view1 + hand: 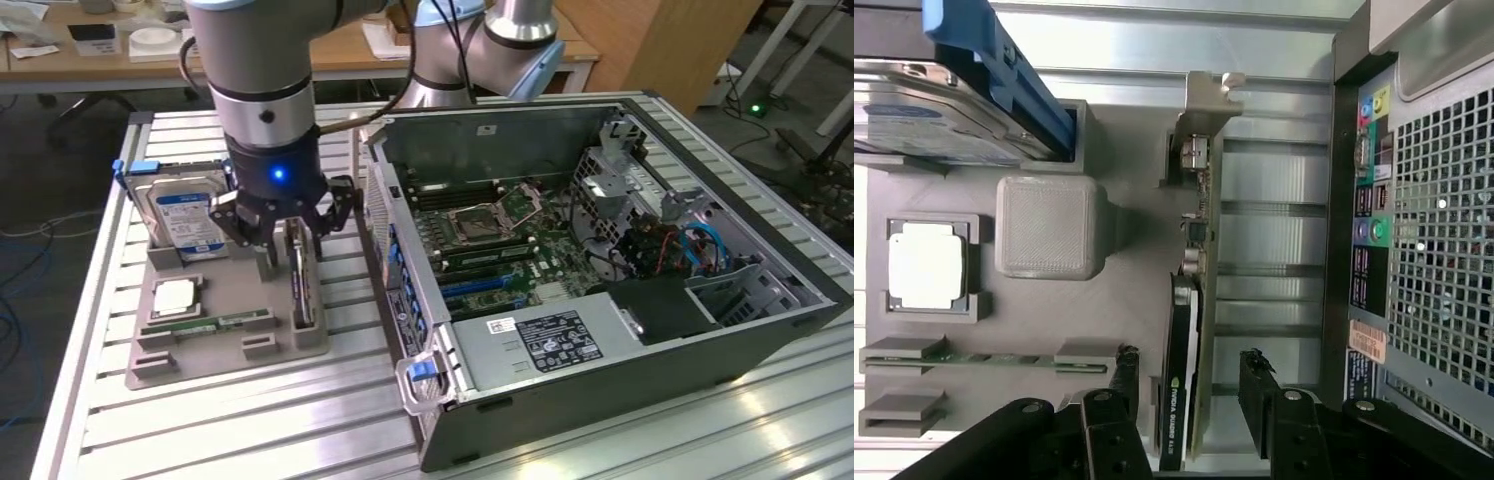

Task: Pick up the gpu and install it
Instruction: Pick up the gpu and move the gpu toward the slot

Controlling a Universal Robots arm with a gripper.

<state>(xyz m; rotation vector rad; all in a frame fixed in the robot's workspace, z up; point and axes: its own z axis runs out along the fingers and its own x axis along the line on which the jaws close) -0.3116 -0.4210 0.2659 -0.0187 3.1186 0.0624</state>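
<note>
My own fingers cover the far end of the gpu [303, 290] in the exterior view, and in the wrist view the near end of the card [1182, 330] runs out of frame between my knuckles. The hard drive [944, 120] is cut off at the frame edge too. My gripper [290, 248] is spread wide, one finger [1124, 375] on each side of the card, a gap on both sides, nothing held, nothing touched. The gpu stands on its edge in a slot of the grey holder tray [227, 350], its silver bracket at the far end. Beside it on the tray sit the blue-labelled drive [187, 215], a processor chip [176, 297] and a memory stick [220, 321]. The open computer case [601, 380] stands just beside the tray on the exterior view's right, its rear ports [1374, 230] close to my outer finger
</note>
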